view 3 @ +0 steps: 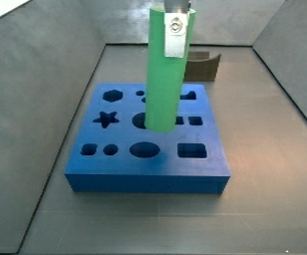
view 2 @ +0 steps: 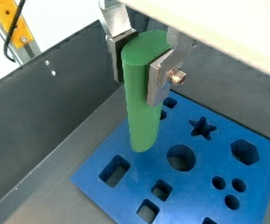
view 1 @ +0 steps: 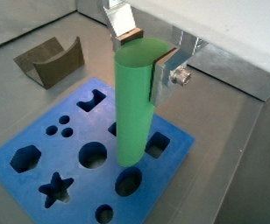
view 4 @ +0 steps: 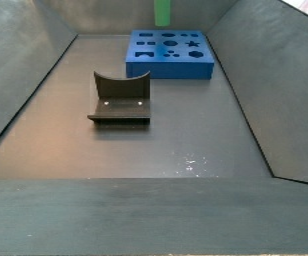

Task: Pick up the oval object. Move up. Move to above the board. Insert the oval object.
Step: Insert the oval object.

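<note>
Grey tray floor surrounds the board (view 1: 55,157). In a wrist view, the gripper (view 1: 144,48) is clamped on the oval object (view 1: 135,105), hung above the board. In a side view, the oval object (view 3: 163,75) could jam if lowered misaligned with its hole.

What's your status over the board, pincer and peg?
Pincer shut on the oval object, above the board. Peg upright, tip not yet in a hole. Nothing in the way; fixture stands apart.
</note>
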Controlling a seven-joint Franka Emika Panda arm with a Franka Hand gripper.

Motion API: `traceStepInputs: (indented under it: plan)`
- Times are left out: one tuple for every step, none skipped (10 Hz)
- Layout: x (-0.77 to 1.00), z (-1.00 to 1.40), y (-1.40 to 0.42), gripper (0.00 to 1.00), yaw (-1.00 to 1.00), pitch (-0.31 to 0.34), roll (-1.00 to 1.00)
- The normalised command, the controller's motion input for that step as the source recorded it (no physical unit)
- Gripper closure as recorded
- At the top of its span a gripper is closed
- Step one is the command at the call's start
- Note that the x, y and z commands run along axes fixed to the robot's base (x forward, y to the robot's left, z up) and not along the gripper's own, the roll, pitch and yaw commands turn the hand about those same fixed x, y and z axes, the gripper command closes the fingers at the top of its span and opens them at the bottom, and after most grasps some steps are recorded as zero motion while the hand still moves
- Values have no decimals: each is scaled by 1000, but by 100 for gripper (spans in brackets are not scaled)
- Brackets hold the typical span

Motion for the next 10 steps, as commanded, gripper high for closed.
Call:
traceStepInputs:
  plan:
    - [-154,-349,-231,100,-11,0,0]
    - [-106,-457,-337,100,0,0,0]
    - [-37,-354,-260,100,0,0,0]
    - [0,-223,-109,100,0,0,0]
    - [-40,-197,0,100,0,0,0]
    - [-143,-237,69,100,54,0,0]
    - [-274,-314,34,100,26,0,9]
    - [-114,-177,0,100,11,0,0]
    - [-20,0,0,100,0,0,0]
    - [0,-286,-57,100,11,-41,0]
